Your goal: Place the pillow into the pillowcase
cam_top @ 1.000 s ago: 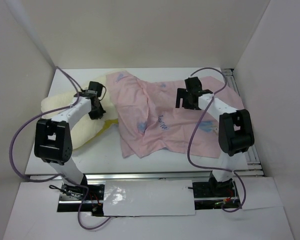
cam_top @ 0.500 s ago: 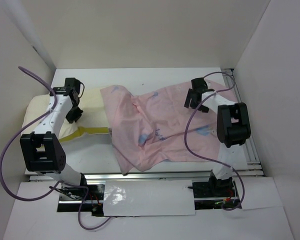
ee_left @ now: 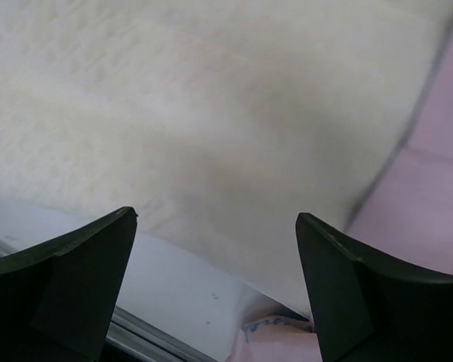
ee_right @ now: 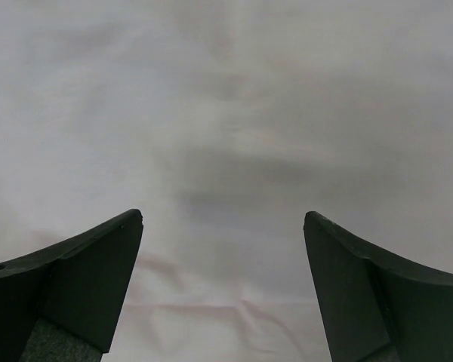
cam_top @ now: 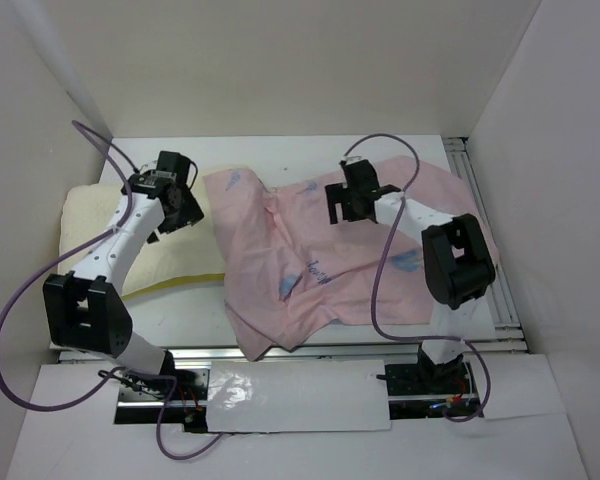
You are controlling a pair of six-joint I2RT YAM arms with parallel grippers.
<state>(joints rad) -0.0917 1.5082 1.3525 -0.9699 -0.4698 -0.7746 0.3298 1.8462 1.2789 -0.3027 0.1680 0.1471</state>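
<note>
Both wide and empty, we hold our left hand [ee_left: 215, 216] over the pillow [ee_left: 174, 113], our right hand [ee_right: 223, 216] over the pillowcase [cam_top: 280, 250].

Count on the desk [cam_top: 180, 300]: one pillow [cam_top: 90, 215], one pillowcase [cam_top: 310, 265]. Two tools present: left tool [cam_top: 175, 210], right tool [cam_top: 352, 212].

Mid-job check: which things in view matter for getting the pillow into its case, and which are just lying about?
For the job:
pillow
pillowcase, pink side up
left gripper, open above the pillow
right gripper, open above the pillowcase

Just there:
table
metal rail
</note>
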